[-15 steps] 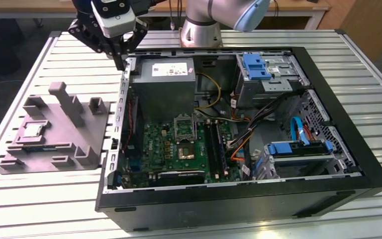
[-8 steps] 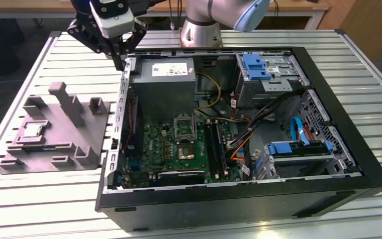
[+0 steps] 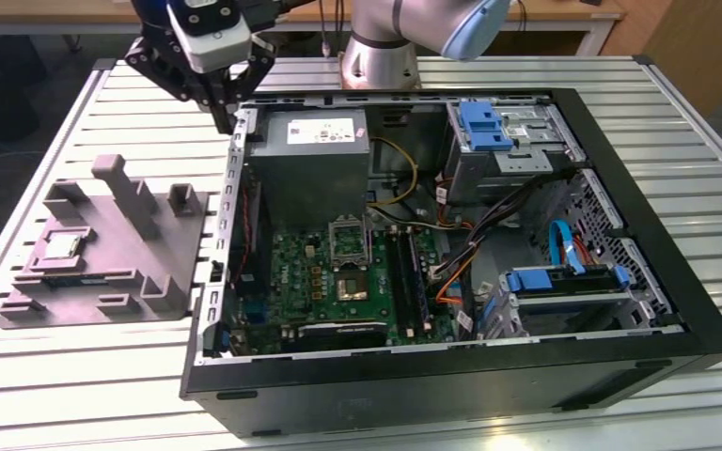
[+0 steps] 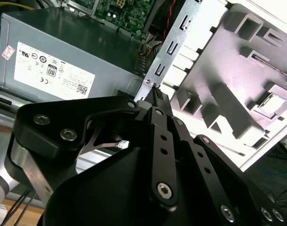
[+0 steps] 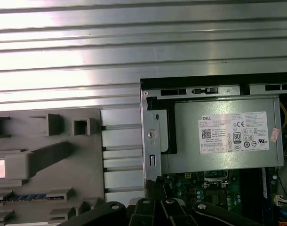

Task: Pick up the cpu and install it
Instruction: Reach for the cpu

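Fetching item: cpu [image 3: 60,246], seated flat in a recess of the grey fixture [image 3: 123,272] on the bench [image 3: 72,376], beside the open case [image 3: 612,310]. Tool [image 3: 223,120], closed and empty, hung over the case's far corner, well apart from the cpu; a square, level approach would suit. Exterior view gave the socket [image 3: 349,241]; second wrist view, the meeting fingertips [image 4: 155,98].

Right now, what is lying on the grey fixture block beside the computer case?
The cpu sits in a square recess of the fixture block, metal top facing up. Its underside and the recess floor are covered.

Gripper [image 4: 155,97] near power supply [image 4: 63,42]; cpu [image 4: 274,104] in fixture [image 4: 237,61]
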